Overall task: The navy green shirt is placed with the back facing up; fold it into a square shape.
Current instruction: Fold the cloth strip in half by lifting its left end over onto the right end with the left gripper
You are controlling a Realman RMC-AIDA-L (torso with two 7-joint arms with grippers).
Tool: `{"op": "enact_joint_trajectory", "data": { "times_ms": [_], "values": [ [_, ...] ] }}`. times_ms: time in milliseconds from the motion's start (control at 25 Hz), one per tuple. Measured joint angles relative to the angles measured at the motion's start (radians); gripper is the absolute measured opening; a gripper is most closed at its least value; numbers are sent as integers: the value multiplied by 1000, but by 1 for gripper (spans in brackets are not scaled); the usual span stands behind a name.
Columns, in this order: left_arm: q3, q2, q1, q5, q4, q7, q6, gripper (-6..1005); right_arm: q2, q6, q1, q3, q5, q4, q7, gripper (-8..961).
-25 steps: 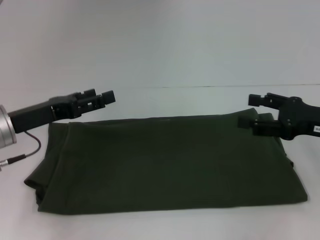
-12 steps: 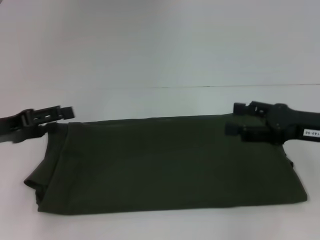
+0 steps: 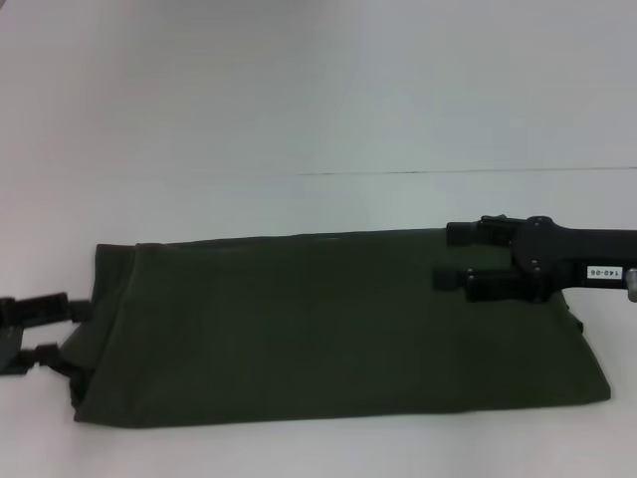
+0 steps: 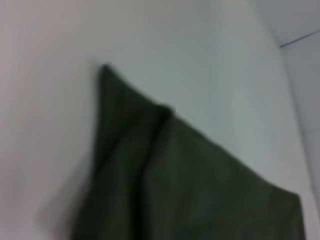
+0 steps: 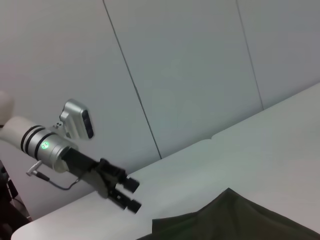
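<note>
The navy green shirt [image 3: 328, 329] lies flat on the white table as a long folded band, plain side up. At the shirt's left end, low by the table, my left gripper [image 3: 76, 336] stands open with its fingers at the edge of the cloth. My right gripper [image 3: 444, 258] is open too and hovers over the right part of the shirt, pointing left. A folded corner of the shirt [image 4: 165, 180] fills the left wrist view. In the right wrist view I see a shirt corner [image 5: 235, 220] and, farther off, the left gripper [image 5: 129, 195].
The white table [image 3: 299, 204] runs on behind the shirt to a pale wall [image 3: 318, 80]. A narrow strip of table lies between the shirt and the front edge. Panelled wall [image 5: 190, 75] stands behind the left arm.
My left gripper has dropped from the shirt's far left corner to its near left end. My right gripper has slid left over the shirt and come lower.
</note>
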Motion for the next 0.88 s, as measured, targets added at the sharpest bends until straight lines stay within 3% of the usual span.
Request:
{"op": "enact_joint_trajectory", "data": {
  "times_ms": [880],
  "values": [
    [-3, -6, 23, 79, -83, -64, -80, 907, 4, 12, 32, -13, -57, 0, -10, 904]
  ]
}}
